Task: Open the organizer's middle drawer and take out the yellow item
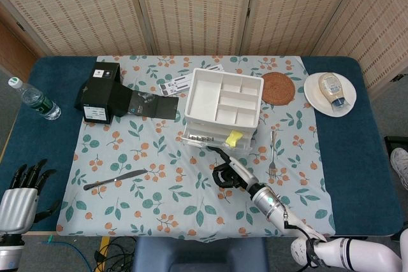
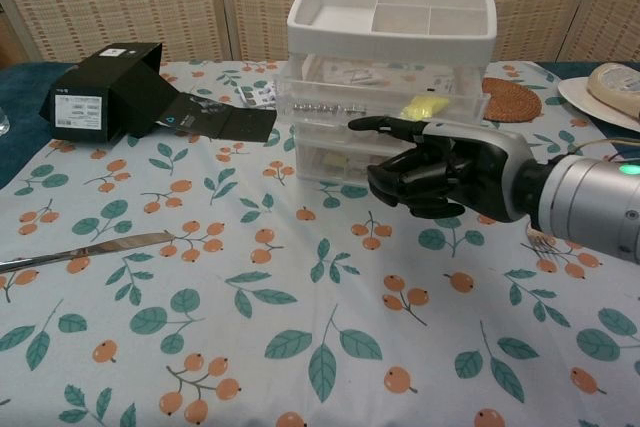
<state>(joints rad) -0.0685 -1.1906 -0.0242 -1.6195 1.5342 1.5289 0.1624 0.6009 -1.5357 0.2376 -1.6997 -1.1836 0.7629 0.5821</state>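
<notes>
The white organizer (image 1: pixel 223 101) (image 2: pixel 390 9) stands mid-table. Its clear middle drawer (image 1: pixel 205 139) (image 2: pixel 340 105) is pulled out toward me. A yellow item (image 1: pixel 234 137) (image 2: pixel 425 105) lies in the drawer's right part, uncovered. My right hand (image 1: pixel 228 173) (image 2: pixel 440 172) hovers just in front of the drawer with its fingers curled in and nothing in them. One finger stretches out to the lower edge of the drawer front; I cannot tell whether it touches. My left hand (image 1: pixel 19 197) hangs off the table's near left corner, fingers spread, holding nothing.
A black box (image 1: pixel 99 93) (image 2: pixel 100 92) with its flap open lies at the left. A knife (image 1: pixel 115 179) (image 2: pixel 85 250) is near the front left, a fork (image 1: pixel 273 154) right of my hand. A bottle (image 1: pixel 35 100), cork coaster (image 1: pixel 278 87) and plate (image 1: pixel 313 97) sit farther off.
</notes>
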